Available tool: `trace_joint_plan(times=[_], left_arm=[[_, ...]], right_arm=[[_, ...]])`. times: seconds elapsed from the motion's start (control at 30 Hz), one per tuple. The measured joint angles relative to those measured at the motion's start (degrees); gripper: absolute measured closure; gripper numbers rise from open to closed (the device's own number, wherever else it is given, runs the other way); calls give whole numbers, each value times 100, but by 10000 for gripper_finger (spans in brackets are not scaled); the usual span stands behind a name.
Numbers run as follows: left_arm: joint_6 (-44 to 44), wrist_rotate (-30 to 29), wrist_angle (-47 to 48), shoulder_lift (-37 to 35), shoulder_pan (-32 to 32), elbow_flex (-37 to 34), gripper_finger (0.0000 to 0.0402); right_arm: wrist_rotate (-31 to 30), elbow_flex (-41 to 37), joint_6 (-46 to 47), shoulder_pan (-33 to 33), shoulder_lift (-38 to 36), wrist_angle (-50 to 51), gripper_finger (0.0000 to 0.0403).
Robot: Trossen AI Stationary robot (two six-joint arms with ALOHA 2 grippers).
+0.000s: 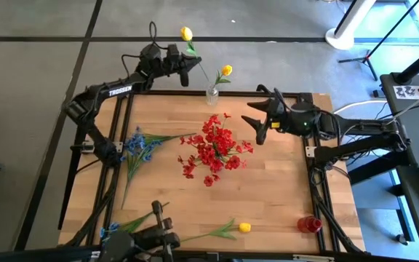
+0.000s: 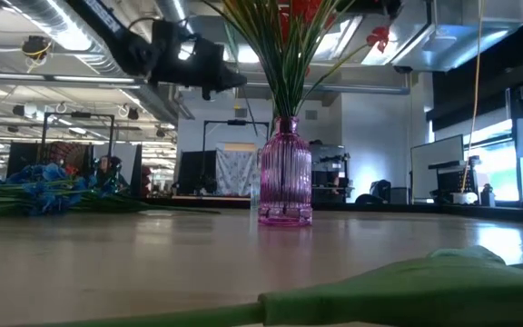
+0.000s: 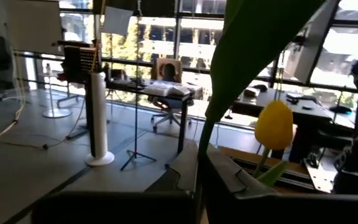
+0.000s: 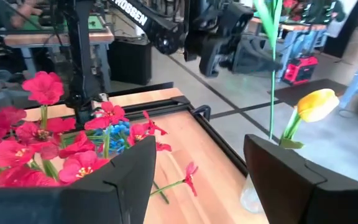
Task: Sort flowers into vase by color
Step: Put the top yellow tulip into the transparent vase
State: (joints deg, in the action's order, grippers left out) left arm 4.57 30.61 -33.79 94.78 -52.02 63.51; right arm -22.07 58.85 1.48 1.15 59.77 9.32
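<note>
My left gripper (image 1: pixel 185 68) hangs past the table's far edge, shut on a yellow tulip (image 1: pixel 186 33) whose head stands above it. Just to its right, a small clear vase (image 1: pixel 212 93) at the far edge holds another yellow tulip (image 1: pixel 226 70). My right gripper (image 1: pixel 261 121) hovers open to the right of that vase and touches nothing. Red flowers (image 1: pixel 214 148) stand in a pink vase (image 2: pixel 285 173) at the table's centre. Blue flowers (image 1: pixel 140 148) lie flat on the left side. A third yellow tulip (image 1: pixel 244 227) lies at the near edge. My left gripper pinches the tulip's green stem (image 3: pixel 199 158) between its two fingers, below the big leaf (image 3: pixel 253 50). The fingers lie across the stem, coming level from the table's left. The tulip is upright, and its lower stem (image 4: pixel 271 93) runs down toward the clear vase's mouth; whether it is inside cannot be told.
A small red container (image 1: pixel 310 224) stands at the near right corner. A blue sprig (image 1: pixel 108 232) lies at the near left edge. Bare wood shows on the table's right half (image 1: pixel 282 182). Desks and stands stand off to the table's right.
</note>
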Motion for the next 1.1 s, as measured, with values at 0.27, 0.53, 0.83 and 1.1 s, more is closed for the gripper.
trace_joint_plan(times=[0.27,0.53,0.83,1.1], left_arm=[[-196,513,-423,293,-99,-2,395],[-233,589,-279,298,-73,-2,394],[-255,600,-587,793,8,-2,394],[-124,739,-827,953,180,-2,394]], right_arm=[[-1020,0,239,-471,10,-15,159],[-1673,0,494,-529,10,-59,159],[-2147,0,420,-527,240,-589,159],[-2260,-1,389,-525,431,-832,159]])
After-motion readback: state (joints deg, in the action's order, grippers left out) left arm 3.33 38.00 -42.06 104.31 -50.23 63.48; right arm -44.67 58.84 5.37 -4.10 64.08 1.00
